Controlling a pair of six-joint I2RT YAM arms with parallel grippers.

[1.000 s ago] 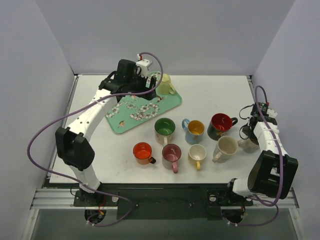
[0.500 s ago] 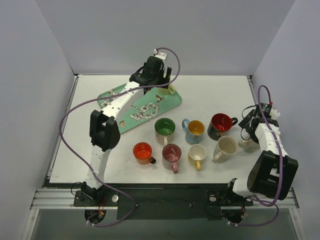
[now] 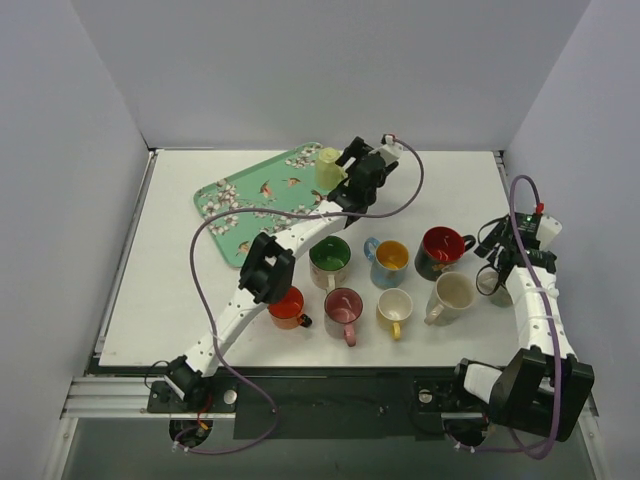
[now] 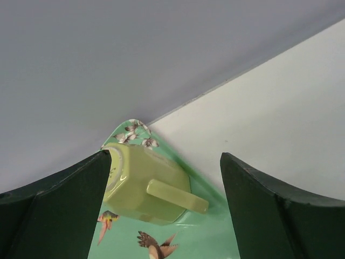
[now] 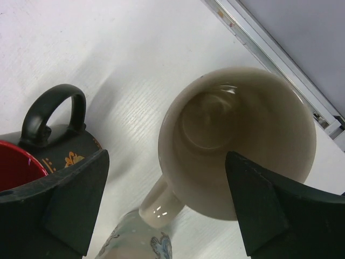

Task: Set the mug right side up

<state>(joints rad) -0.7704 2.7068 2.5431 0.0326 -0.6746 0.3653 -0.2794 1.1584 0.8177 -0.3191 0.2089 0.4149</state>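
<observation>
Yellow-green mug (image 4: 143,186) at the far corner of the tray (image 4: 199,240): likely stiff glazed ceramic, slippery, breakable. Left gripper (image 4: 164,170) spread wide, holding nothing. Advise grasping across the body, beside the handle (image 4: 178,195).

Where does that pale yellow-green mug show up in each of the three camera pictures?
Top external: the yellow-green mug is near the top centre, at the far right end of the flowered green tray.
Left wrist: the mug sits lower left of centre, at the corner of the tray.
Right wrist: not in it.
Shared landmark: the flowered tray, seen in the top and left wrist views.
</observation>
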